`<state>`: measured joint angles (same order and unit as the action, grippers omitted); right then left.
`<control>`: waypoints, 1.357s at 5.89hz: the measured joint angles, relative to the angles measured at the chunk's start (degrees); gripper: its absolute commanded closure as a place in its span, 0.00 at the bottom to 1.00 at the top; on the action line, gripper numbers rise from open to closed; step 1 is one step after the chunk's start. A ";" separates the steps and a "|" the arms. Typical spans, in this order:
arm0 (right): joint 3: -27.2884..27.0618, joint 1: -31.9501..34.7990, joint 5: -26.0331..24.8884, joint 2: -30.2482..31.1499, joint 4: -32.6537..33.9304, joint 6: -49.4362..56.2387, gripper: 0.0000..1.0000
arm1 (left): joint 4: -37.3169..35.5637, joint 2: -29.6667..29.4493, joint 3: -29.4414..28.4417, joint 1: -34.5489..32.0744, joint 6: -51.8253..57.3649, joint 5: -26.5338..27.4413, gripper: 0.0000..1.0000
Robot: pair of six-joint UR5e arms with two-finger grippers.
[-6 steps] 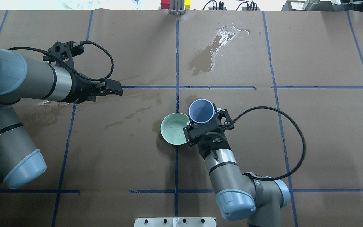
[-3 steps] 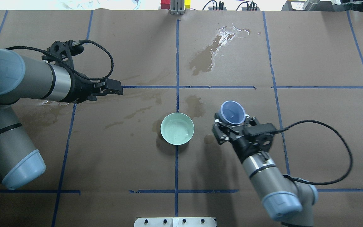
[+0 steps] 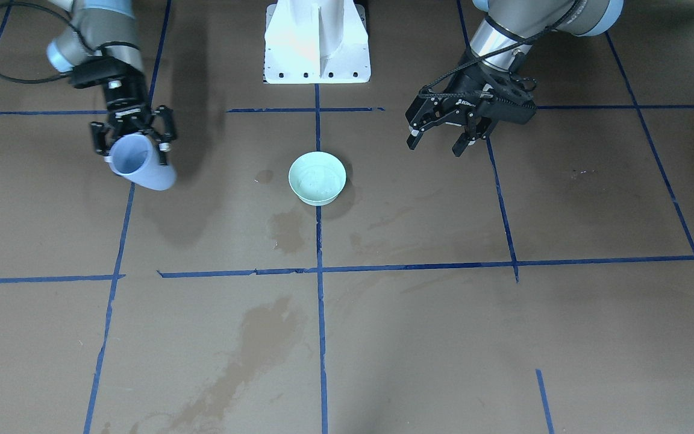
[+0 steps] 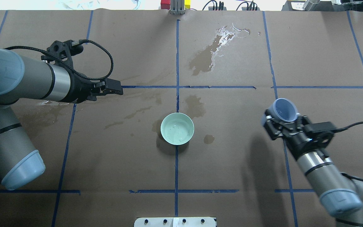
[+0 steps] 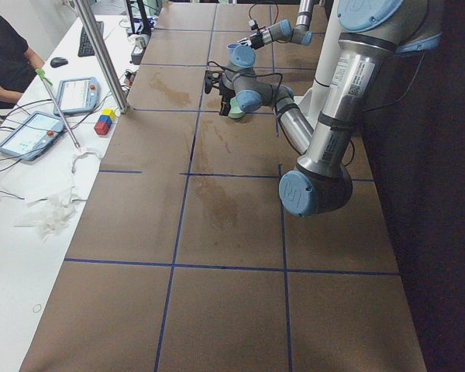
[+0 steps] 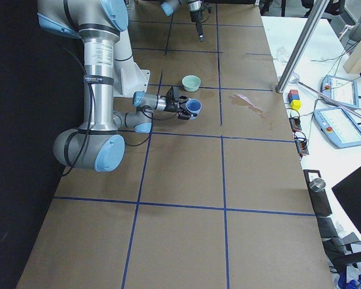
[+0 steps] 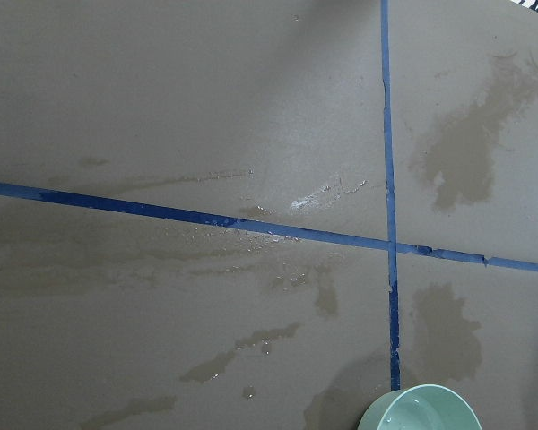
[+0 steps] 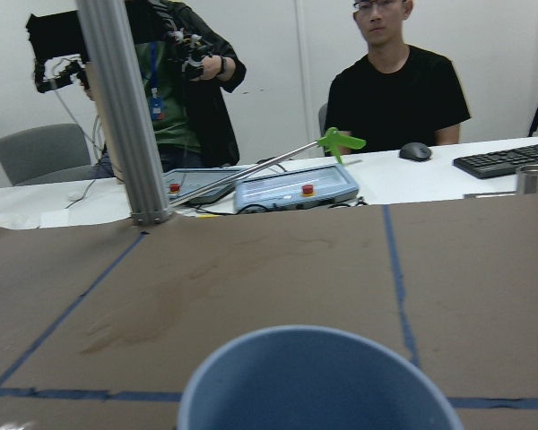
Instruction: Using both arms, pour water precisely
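right gripper (image 4: 284, 120): clamped on tilted cup (image 4: 285, 108), well right of bowl (image 4: 162, 128) | left gripper (image 3: 435, 146): fingers apart, empty, left of bowl

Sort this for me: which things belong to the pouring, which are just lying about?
Job: pale blue plastic cup, held by the right gripper; pale green round bowl with a little clear water; open left gripper.
Lying about: dark wet spill patches; white fixed pedestal; red, yellow and blue blocks.

- Robotics lab: left arm (image 4: 33, 78) and right arm (image 4: 317, 164) over a brown-papered table (image 4: 326, 47), gridded with blue tape (image 4: 177, 56).
- Control pad (image 6: 342, 91) and keyboard (image 8: 507, 161) on white bench (image 8: 403, 184) at twelve o'clock, person (image 8: 399, 90) seated behind.
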<state>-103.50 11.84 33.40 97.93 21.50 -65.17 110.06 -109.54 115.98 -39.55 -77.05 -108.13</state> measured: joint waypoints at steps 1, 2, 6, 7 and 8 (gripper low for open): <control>0.00 1.94 -0.38 5.30 -1.01 -2.75 0.96 | -0.02 0.23 0.22 0.00 -0.31 0.02 0.00; 2.01 4.08 -0.97 8.56 -1.38 -4.55 0.97 | -0.02 0.57 0.67 0.00 -0.72 0.02 0.00; 10.64 5.70 -3.04 9.42 -1.72 -9.94 0.96 | -0.02 1.97 2.04 -0.02 -0.86 0.02 0.00; 11.98 5.68 -3.10 9.39 -1.73 -10.11 0.96 | -0.02 2.01 2.05 -0.01 -0.89 0.02 0.00; 12.62 5.66 -3.09 9.40 -1.73 -10.75 0.96 | -0.02 2.04 2.09 0.00 -0.88 0.02 0.00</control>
<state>-90.88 17.50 30.31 107.34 19.78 -75.92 110.04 -107.50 118.08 -39.55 -77.93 -108.10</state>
